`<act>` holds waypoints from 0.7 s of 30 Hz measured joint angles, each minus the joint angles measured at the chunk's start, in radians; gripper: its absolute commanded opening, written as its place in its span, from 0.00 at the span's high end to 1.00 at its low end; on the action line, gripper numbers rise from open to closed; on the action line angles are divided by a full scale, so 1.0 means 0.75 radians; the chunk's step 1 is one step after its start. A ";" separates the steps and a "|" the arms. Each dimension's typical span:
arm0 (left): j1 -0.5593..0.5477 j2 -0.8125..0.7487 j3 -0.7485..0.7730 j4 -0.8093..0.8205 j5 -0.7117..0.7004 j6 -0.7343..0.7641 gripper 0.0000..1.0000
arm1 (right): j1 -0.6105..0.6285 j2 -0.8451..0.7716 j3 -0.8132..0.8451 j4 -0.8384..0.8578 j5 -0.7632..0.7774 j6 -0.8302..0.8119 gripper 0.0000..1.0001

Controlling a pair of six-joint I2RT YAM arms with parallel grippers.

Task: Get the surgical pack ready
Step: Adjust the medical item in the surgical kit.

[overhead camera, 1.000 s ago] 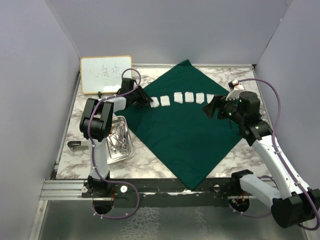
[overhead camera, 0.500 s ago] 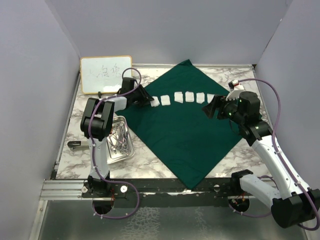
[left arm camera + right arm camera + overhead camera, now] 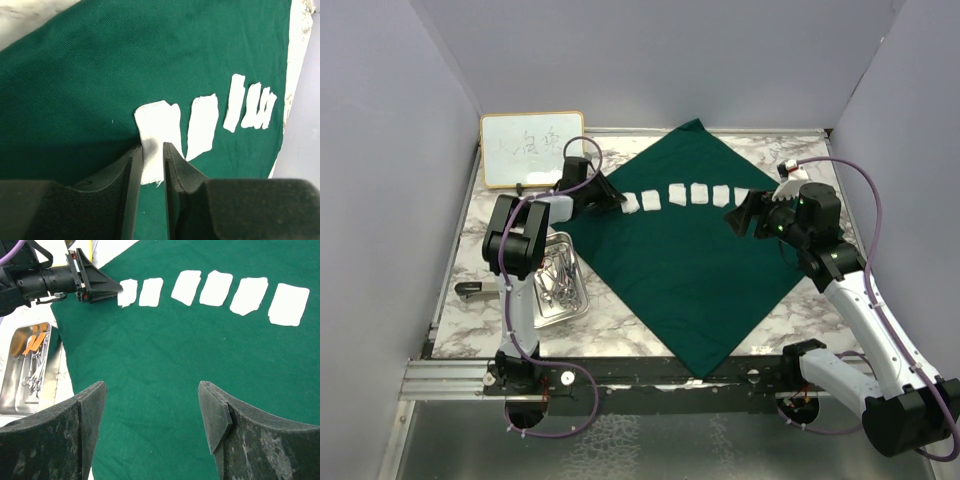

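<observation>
Top view: the dark green drape (image 3: pixel 690 270) lies spread out as a diamond on the marble bench (image 3: pixel 620 335), with six white gauze squares (image 3: pixel 698 194) in a row across its far half. The steel tray (image 3: pixel 560 318) with the silver instruments (image 3: pixel 558 275) sits on the bench just left of the drape, and the whiteboard (image 3: pixel 532 148) is in the far left corner. The left claw (image 3: pixel 618 203) is down at the leftmost gauze, and the right claw (image 3: pixel 735 220) is near the right end of the row.

Left wrist: the claw is narrowed to a slim gap, with the near edge of the end gauze (image 3: pixel 157 120) showing between the fingers. It doesn't look clamped.

Right wrist: the claw hangs over bare drape, spread wide, nothing in it, with the gauze row beyond.
</observation>
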 measured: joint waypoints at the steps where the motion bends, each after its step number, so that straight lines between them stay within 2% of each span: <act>1: 0.001 0.000 -0.008 0.013 0.000 -0.003 0.75 | 0.000 0.000 0.000 0.000 -0.001 0.000 0.25; 9: 0.004 0.000 -0.050 0.093 0.008 -0.014 0.81 | 0.000 0.000 0.000 0.001 -0.001 0.000 0.25; 21: 0.014 -0.007 -0.085 0.127 0.038 -0.036 0.98 | 0.000 0.000 0.000 0.001 -0.001 0.000 0.25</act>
